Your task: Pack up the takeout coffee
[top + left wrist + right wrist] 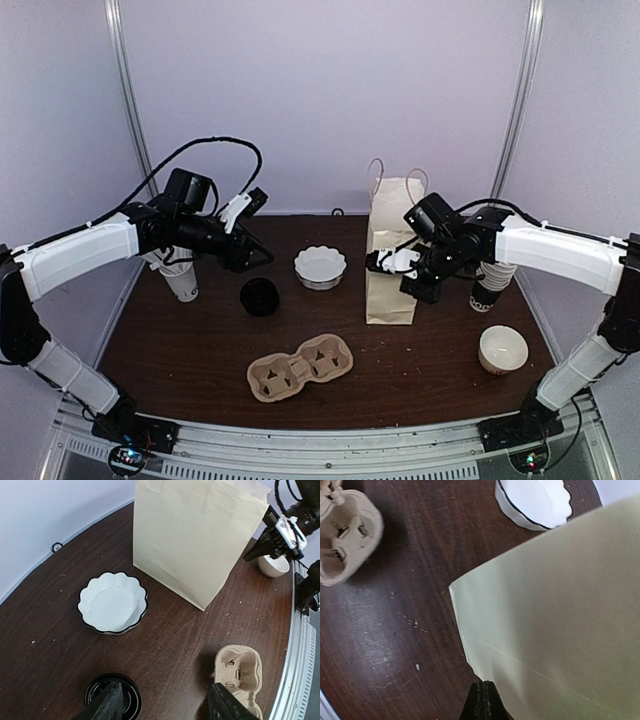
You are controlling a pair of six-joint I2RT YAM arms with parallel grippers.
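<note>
1 takeout coffee (260,297) stands on the table left of 1 paper bag (390,300), beside the left gripper (165,705), spread and grasping nothing. The right gripper (482,700) is shut and empty near the bag's edge. Also 1 cup carrier (300,367), 1 fluted dish (320,267), 1 bowl (503,349)

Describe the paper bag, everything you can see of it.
The paper bag is plain pale tan paper, tall and flat-fronted, with a crease across one face and no print showing. Two thin looped handles rise from its top. It stands upright on the dark wooden table, toward the back, right of centre. A white scalloped dish sits beside it without touching it. The right gripper is shut near the bag's edge, not holding the paper.
</note>
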